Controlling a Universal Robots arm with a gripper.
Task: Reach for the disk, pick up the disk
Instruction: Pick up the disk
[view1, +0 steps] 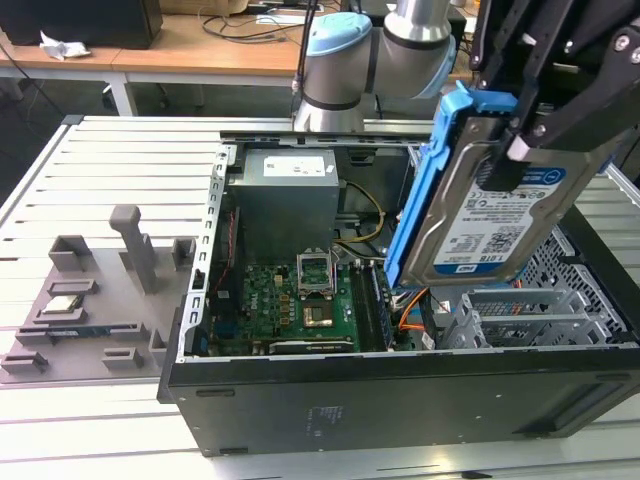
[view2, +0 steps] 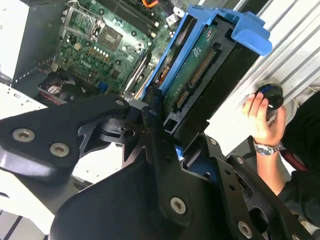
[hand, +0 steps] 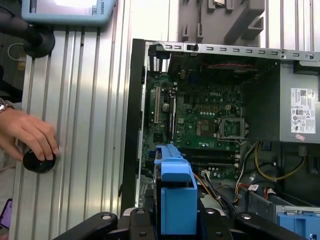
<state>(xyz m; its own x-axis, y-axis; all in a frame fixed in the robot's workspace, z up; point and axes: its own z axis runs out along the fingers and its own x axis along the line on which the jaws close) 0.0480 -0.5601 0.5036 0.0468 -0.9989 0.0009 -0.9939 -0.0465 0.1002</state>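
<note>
Blue-framed and silver, the disk hangs pinched in my claw, lifted clear above the open computer case. A hand rests on the ribbed surface beside the case.

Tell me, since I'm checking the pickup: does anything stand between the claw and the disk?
No. The claw is already shut on the disk, holding it tilted in the air above the open computer case. Nothing visible lies between them.

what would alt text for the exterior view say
A black claw holds a silver disk in a blue bracket, tilted, above an open computer case. The case lies on a slatted metal table, green circuit board exposed.
</note>
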